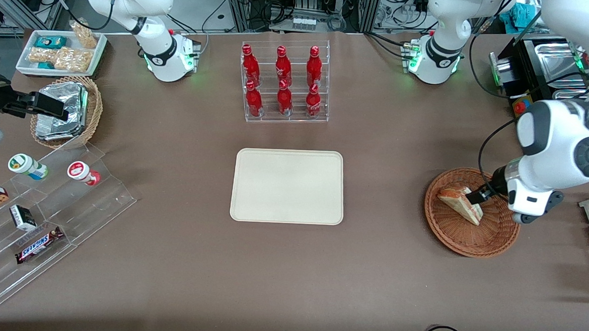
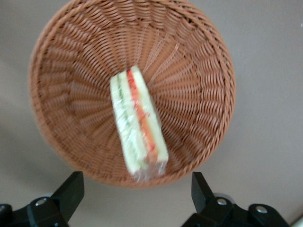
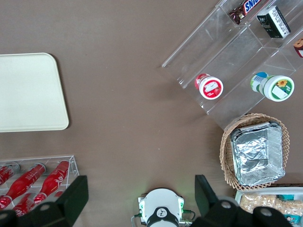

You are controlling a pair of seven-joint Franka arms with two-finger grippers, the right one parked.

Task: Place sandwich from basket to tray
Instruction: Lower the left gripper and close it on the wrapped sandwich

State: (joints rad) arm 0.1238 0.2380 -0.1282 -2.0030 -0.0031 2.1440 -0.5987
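Now sandwich [image 2: 138,124] on edge in basket [image 2: 199,56] (filling up); gripper [image 2: 135,194] over it, spread wide, empty.

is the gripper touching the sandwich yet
Apart. The left wrist view shows the gripper open above the basket, its jaws clear of the sandwich.

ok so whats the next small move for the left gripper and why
Probably lower straight down and close on the sandwich. The left gripper hangs open above the wicker basket, its fingers spread wider than the wedge, and nothing is held. The sandwich lies in the basket; the cream tray has nothing on it, so the grasp seems to come first.
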